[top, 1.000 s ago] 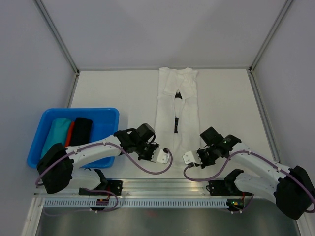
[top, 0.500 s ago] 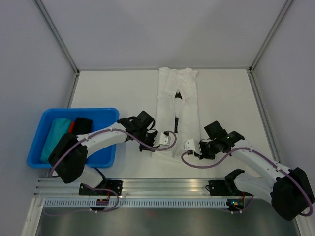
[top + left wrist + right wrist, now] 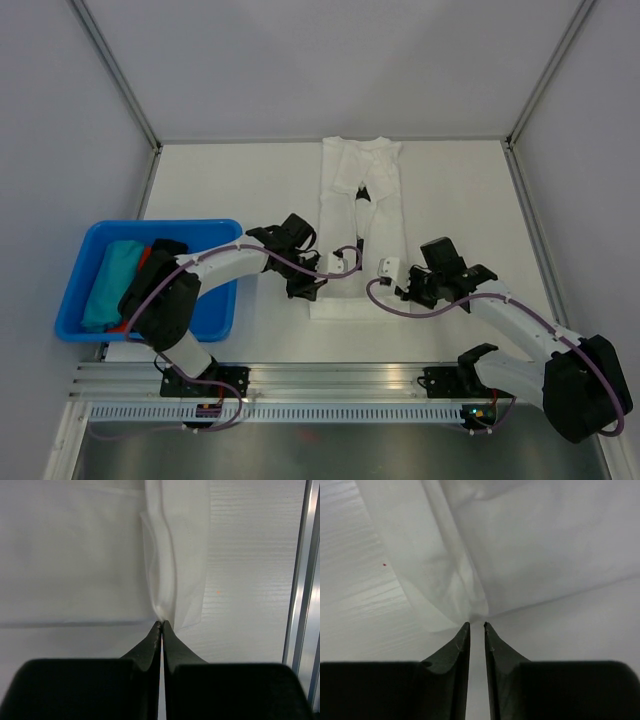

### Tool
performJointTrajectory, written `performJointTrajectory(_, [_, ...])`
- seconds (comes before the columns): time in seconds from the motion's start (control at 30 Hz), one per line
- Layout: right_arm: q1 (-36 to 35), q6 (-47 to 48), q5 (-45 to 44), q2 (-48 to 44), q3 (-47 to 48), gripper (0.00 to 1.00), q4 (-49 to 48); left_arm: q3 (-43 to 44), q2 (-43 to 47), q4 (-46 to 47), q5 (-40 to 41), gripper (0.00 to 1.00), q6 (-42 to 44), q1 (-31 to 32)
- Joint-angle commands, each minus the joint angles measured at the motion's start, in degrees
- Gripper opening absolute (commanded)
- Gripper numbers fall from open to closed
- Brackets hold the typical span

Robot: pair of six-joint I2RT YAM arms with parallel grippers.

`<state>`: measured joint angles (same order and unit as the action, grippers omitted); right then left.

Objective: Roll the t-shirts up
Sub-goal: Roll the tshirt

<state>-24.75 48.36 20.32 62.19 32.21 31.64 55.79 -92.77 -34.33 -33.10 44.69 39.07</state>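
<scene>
A white t-shirt with small black marks lies folded into a long strip down the middle of the table, its near end turned over on itself. My left gripper is shut on a pinch of that white cloth at the turned-over edge. On the other side, my right gripper has its jaws slightly apart, with the cloth bunched just beyond the tips and nothing between them. Teal, red and black rolls lie in the bin.
A blue bin holding the rolls stands at the left, beside the left arm. An aluminium rail runs along the near table edge. Grey walls with metal posts close in the back and both sides.
Both grippers moved away from the bases, carrying the shirt's near end up over itself. The right jaws, shut before, have parted a little.
</scene>
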Motion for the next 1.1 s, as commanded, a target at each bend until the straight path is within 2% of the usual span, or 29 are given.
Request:
performJointTrajectory(0.0, [1.4,-4.6,-6.9,-0.8,-0.5,0.25,-4.8,2.6,-1.3,0.9,-2.9,0.02,-2.7,-0.1])
performJointTrajectory(0.1, [1.5,-6.8,-7.7,-0.8,0.4,0.48,-5.2,2.9,-1.9,1.2,-2.6,0.02,-3.2,-0.1])
performJointTrajectory(0.2, [2.0,-7.9,-7.4,-1.4,1.7,0.52,-4.4,3.5,-2.3,1.5,-2.2,0.02,-3.5,-0.1])
performJointTrajectory(0.3, [2.7,-9.8,-6.8,-2.1,4.6,0.42,-3.3,4.0,-2.8,1.7,-0.9,0.02,-4.0,-0.1])
performJointTrajectory(0.33, [3.0,-10.9,-5.5,-2.2,5.7,0.32,-3.2,3.6,-2.9,1.6,-0.1,0.02,-3.5,-0.2])
performJointTrajectory(0.4, [3.2,-20.3,-4.5,-1.9,8.4,0.26,-6.2,3.4,-3.1,1.8,0.6,0.02,-2.9,-0.3])
performJointTrajectory(0.47, [3.5,-33.7,-8.2,-0.5,9.4,0.04,-10.7,3.7,-3.7,2.0,1.1,0.02,-3.2,-0.5])
performJointTrajectory(0.5, [3.7,-45.0,-8.5,1.6,10.0,0.0,-12.8,4.2,-3.9,2.0,1.3,0.02,-3.5,-0.5])
performJointTrajectory(0.57, [3.8,-53.2,-6.9,3.5,11.0,0.0,-14.0,4.6,-4.3,2.1,1.3,0.02,-4.0,-0.5])
performJointTrajectory(0.6, [3.9,-60.8,-5.5,3.7,11.2,0.0,-15.3,4.9,-4.3,2.1,1.1,0.02,-4.2,-0.5])
performJointTrajectory(0.67, [3.9,-67.5,-5.3,3.5,11.6,0.0,-15.7,5.0,-4.1,2.1,1.1,0.02,-4.9,-0.5])
performJointTrajectory(0.73, [3.9,-69.5,-5.7,2.6,11.6,0.0,-13.9,4.9,-4.1,2.0,1.0,0.02,-5.1,-0.5])
performJointTrajectory(0.77, [3.9,-70.1,-8.9,0.6,10.3,0.01,-13.4,4.8,-4.1,2.0,1.1,0.02,-5.1,-0.5])
performJointTrajectory(0.8, [3.9,-70.9,-11.2,-0.7,9.3,0.04,-12.1,4.8,-4.2,2.1,1.1,0.02,-5.4,-0.5])
performJointTrajectory(0.83, [3.9,-73.7,-13.3,-2.0,8.2,0.19,-11.3,4.8,-4.2,2.2,1.1,0.02,-5.6,-0.5])
performJointTrajectory(0.87, [3.9,-74.8,-14.5,-4.3,6.0,0.23,-10.7,4.9,-4.2,2.2,1.2,0.02,-5.8,-0.5])
performJointTrajectory(0.9, [4.2,-77.2,-14.2,-5.1,4.7,0.32,-11.0,5.0,-4.1,2.2,1.3,0.02,-6.3,-0.5])
performJointTrajectory(0.93, [4.2,-78.8,-13.6,-5.8,2.3,0.37,-11.4,5.1,-4.1,2.2,1.5,0.02,-6.5,-0.5])
performJointTrajectory(0.97, [4.3,-80.8,-13.0,-6.0,1.2,0.42,-11.4,5.0,-3.8,2.2,1.6,0.02,-6.5,-0.5])
performJointTrajectory(1.07, [4.5,-83.4,-13.6,-3.0,-0.9,0.43,-9.2,5.2,-3.8,2.2,2.0,0.02,-6.1,-0.5])
